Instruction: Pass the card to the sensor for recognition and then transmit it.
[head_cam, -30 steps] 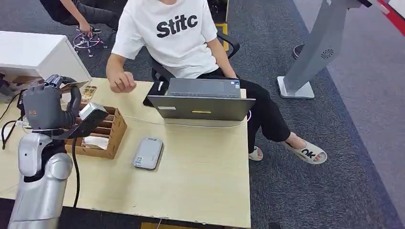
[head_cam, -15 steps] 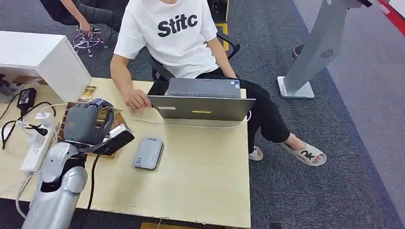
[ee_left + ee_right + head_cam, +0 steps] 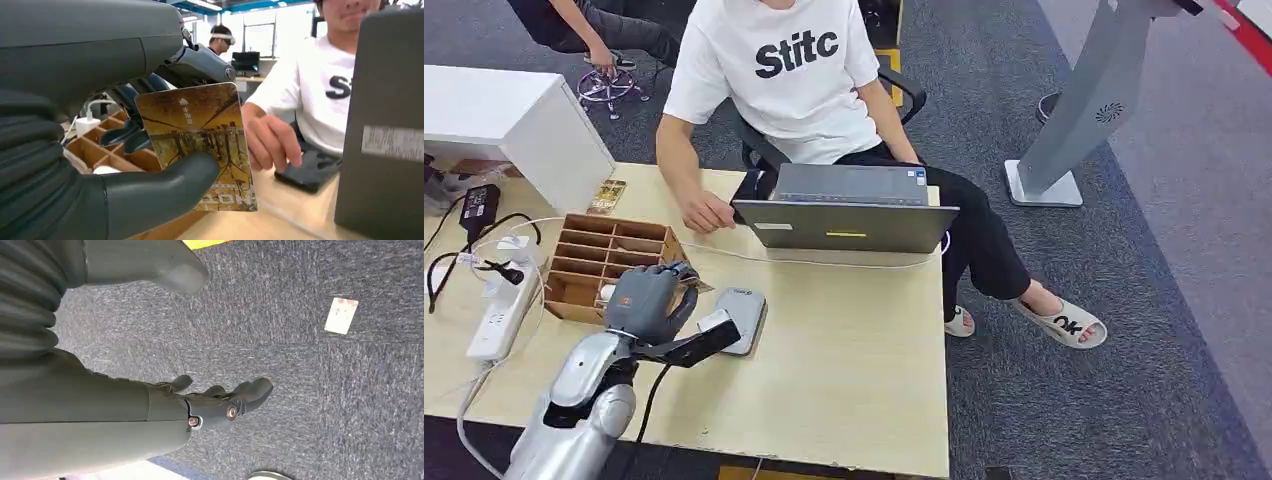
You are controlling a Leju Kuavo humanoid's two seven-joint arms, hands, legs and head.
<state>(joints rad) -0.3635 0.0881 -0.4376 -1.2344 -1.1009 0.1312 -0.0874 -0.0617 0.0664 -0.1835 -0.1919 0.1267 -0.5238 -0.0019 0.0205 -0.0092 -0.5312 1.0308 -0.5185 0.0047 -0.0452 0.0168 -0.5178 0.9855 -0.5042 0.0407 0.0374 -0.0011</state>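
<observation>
The left hand (image 3: 642, 300) is seen over the worktop (image 3: 844, 360) near its left half, just beside the wooden compartment box (image 3: 584, 265) and close to the grey sensor (image 3: 742, 312). In the left wrist view the card (image 3: 200, 145), brown-gold with a printed scene and an arrow mark, is pinched between the thick thumb and the darker fingers (image 3: 145, 137) of this hand; it is held upright, its printed face turned to the wrist camera. In the head view the card itself is partly hidden behind the hand.

The sensor is lying flat on the worktop, toward the near-left of centre, partly covered at its near corner by the black wrist camera mount. Whether the card is touching the sensor cannot be told.

The right hand (image 3: 220, 400) is seen in the right wrist view above dark grey carpet (image 3: 310, 390); its fingers are loosely spread and nothing is held. A small white slip (image 3: 341, 316) is lying on the carpet.

At the far edge of the worktop an open laptop (image 3: 849, 222) is standing, its back to the robot. A person in a white T-shirt (image 3: 784, 80) is seated behind it, with 1 hand (image 3: 709, 212) resting on the worktop just left of the laptop. A white power strip (image 3: 499, 315) with cables is lying along the left edge. A white cabinet (image 3: 514, 125) is standing at the far-left corner.
</observation>
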